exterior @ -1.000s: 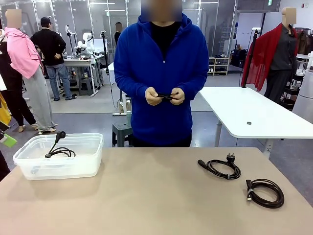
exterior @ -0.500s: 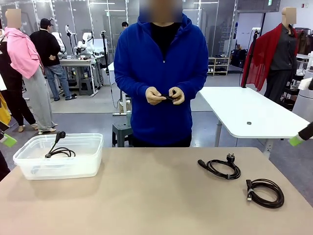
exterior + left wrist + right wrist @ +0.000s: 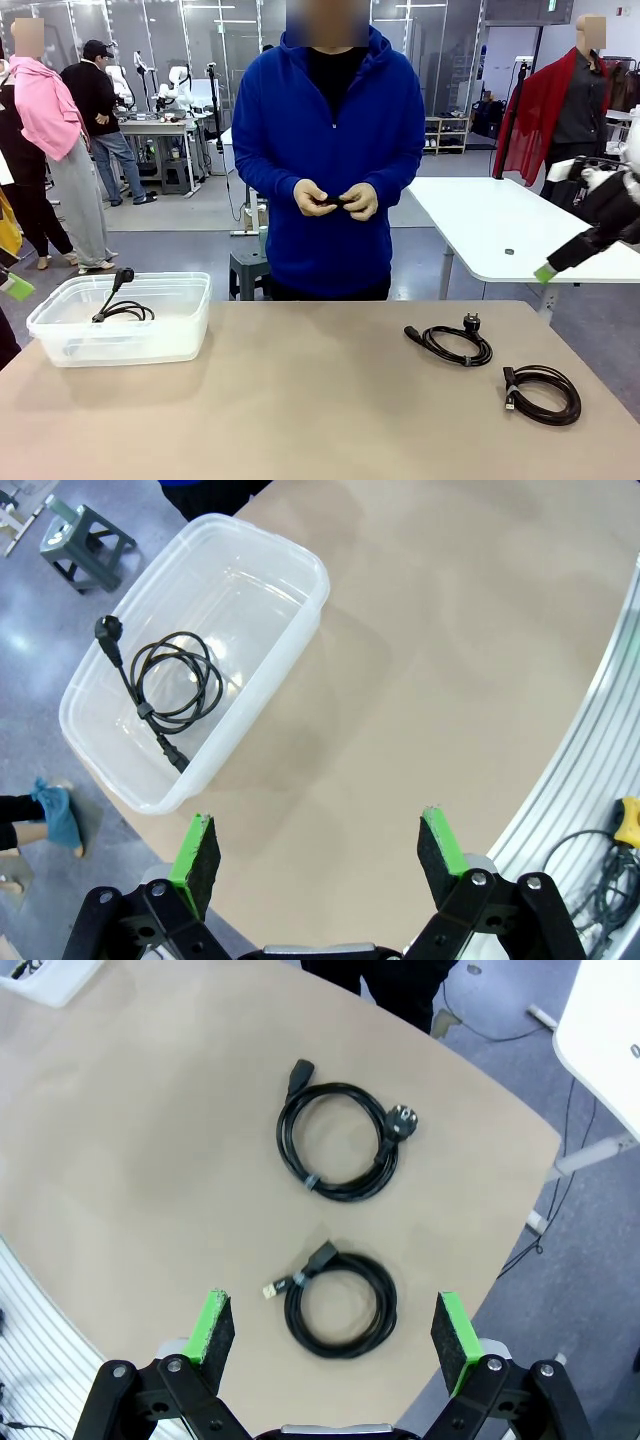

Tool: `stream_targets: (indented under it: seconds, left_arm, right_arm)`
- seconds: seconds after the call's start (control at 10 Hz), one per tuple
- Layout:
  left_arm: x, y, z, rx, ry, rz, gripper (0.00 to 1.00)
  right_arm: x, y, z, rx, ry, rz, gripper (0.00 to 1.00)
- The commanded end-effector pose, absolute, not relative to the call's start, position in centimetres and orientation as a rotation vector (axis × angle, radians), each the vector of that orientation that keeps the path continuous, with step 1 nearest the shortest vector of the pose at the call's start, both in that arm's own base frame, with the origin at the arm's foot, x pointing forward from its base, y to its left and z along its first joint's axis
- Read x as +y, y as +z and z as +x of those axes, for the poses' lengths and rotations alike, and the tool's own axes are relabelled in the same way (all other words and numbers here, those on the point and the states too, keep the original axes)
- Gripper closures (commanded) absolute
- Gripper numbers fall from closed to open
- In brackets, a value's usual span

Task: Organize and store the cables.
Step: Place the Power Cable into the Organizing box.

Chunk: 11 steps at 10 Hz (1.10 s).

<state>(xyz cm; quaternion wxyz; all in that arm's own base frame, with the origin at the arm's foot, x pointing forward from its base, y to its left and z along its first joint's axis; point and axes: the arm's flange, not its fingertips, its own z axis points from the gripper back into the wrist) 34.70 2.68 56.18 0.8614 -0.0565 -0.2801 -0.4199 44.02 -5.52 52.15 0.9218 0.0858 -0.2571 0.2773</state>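
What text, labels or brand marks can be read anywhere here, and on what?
No text can be read in any view.
Cables: no print seen on cords or plugs.
Bin: no label seen.
Sign at the top of the front view: too small to read.

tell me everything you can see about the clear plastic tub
The tub is a see-through, slightly milky plastic box, rectangular with rounded corners and a rolled rim, no lid on it. It stands upright on the tan table, at the robot's far left. One coiled black cable lies on its floor, one plug end tilted upward. Nothing else touches it.
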Motion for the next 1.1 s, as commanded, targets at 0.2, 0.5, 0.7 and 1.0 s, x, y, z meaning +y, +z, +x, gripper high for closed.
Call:
stream_targets:
  seconds: [0.2,0.5,0.7,1.0]
  left_arm:
    - [2.5,56.3,34.6,-0.585,-0.883,-0.107,0.00]
    - [2.5,56.3,34.6,-0.585,-0.883,-0.107,0.00]
    - [2.5,56.3,34.6,-0.585,-0.883,-0.107,0.00]
    - [2.5,56.3,34.6,-0.585,-0.883,-0.107,0.00]
  right_arm:
    - [-2.8,49.1,49.8,-0.514,0.668,0.151,0.00]
    - [-1.1,46.5,52.9,-0.471,0.682,0.165,0.00]
    - [-0.1,45.3,53.9,-0.444,0.687,0.148,0.00]
    - [0.0,44.9,54.1,-0.436,0.679,0.145,0.00]
